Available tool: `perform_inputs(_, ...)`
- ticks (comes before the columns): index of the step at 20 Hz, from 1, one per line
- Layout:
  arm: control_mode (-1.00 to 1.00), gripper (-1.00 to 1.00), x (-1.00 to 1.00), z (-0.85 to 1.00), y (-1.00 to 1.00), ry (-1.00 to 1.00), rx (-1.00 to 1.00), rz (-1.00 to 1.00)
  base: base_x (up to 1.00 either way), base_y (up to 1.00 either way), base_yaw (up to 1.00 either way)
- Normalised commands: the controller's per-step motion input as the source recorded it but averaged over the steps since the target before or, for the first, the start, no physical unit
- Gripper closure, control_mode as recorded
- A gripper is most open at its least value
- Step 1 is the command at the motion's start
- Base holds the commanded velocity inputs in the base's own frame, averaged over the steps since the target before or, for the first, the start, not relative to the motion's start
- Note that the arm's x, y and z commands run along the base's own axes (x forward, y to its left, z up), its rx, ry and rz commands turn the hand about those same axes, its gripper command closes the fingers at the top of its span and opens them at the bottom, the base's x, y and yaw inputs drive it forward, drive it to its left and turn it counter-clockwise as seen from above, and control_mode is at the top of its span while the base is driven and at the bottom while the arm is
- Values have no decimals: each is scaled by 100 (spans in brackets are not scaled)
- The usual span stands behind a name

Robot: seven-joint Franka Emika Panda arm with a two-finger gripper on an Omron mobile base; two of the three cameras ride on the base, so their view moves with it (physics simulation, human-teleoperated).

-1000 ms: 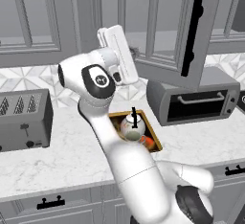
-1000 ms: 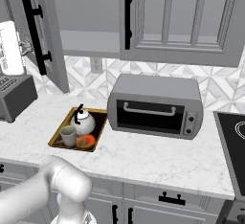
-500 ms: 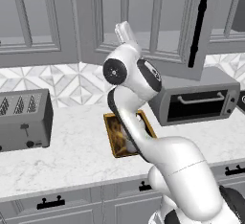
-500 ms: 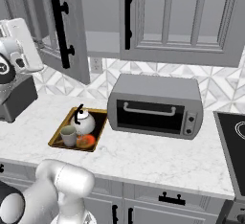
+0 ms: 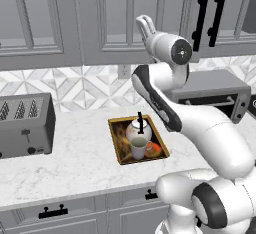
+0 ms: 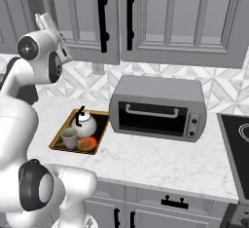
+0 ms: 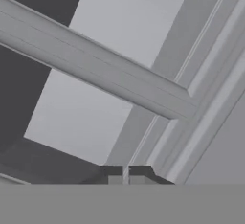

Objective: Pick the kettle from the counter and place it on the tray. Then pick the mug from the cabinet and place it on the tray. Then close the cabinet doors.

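The white kettle (image 5: 138, 130) with its black handle and the beige mug (image 5: 138, 148) both stand on the golden-rimmed tray (image 5: 118, 143) on the marble counter (image 5: 75, 163). In the right base view the kettle (image 6: 84, 125) and mug (image 6: 68, 137) sit on the tray (image 6: 58, 138) beside an orange patch. My gripper (image 5: 144, 24) is raised high, close against the face of the left cabinet door (image 6: 82, 22), and is shut on nothing. In the hand view its fingertips (image 7: 111, 173) nearly touch before grey door panelling. Both cabinet doors look shut or very nearly so, their black bar handles (image 6: 102, 17) side by side.
A toaster oven (image 6: 158, 107) stands right of the tray, a toaster (image 5: 25, 123) far to its left. A black stovetop (image 6: 238, 134) lies at the counter's right end. Drawers with short black pulls (image 5: 52, 211) run below the counter.
The left cabinet door has swung from wide open to nearly shut. My arm swept right with it, gripper still shut. Kettle, mug and tray have not moved.
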Motion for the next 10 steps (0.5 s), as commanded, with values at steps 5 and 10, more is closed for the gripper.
perform_inputs(5, -100, 100, 100, -4, 0, 12, 3, 20, 0, 0, 0)
perform_inputs(10, -100, 100, 86, -21, 6, 1, 0, 1, 0, 0, 0)
